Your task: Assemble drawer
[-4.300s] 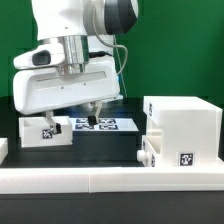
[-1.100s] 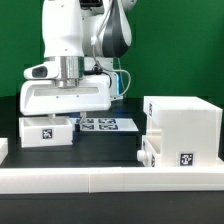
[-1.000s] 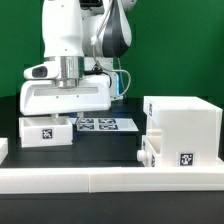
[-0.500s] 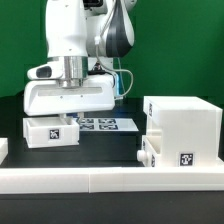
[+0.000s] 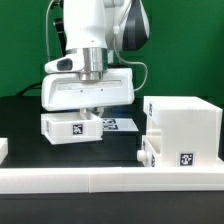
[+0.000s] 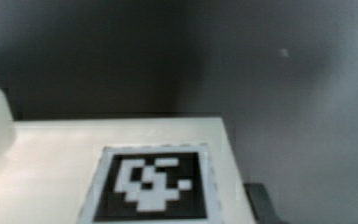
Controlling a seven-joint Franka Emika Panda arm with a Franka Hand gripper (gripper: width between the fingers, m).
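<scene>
Exterior view: 1 white Franka arm reaching down over a black table (image 5: pixel 115 150). Gripper (image 5: pixel 88 108) low over a small white drawer box (image 5: pixel 55 126), its dark fingers close together and dipping to the box's top rim near the right end. By the look of it, clamped on the box's right wall, with the fingertips hidden behind the near wall. Drawer box upright, with 1 black-and-white tag (image 5: pixel 73 128) on its near face. Placed left of centre in the exterior view, in front of the marker board (image 5: pixel 122 124) and partly covering it. Hard to tell whether resting on the table or raised just off it.

To the exterior view's right, well apart from the drawer box: 1 larger white cabinet shell (image 5: pixel 185 115), also tagged on its near face, with a small knobbed fitting (image 5: pixel 146 155) at its lower corner. Along the front, 1 long white rail (image 5: pixel 100 180).

Wrist view: blurred and very close. Pale surface of the drawer box (image 6: pixel 51 150) carrying a tag (image 6: pixel 153 185), with dark table beyond. No fingertips clearly visible.

Judged step: bringing the drawer box toward the cabinet shell for insertion, with the 2 parts not yet joined.

Next move calls for travel toward the exterior view's right, squaring the box to the shell's opening, matching its height, then sliding in straight without tilting. Opening side of the shell visible on its left, so approach direction clear.
</scene>
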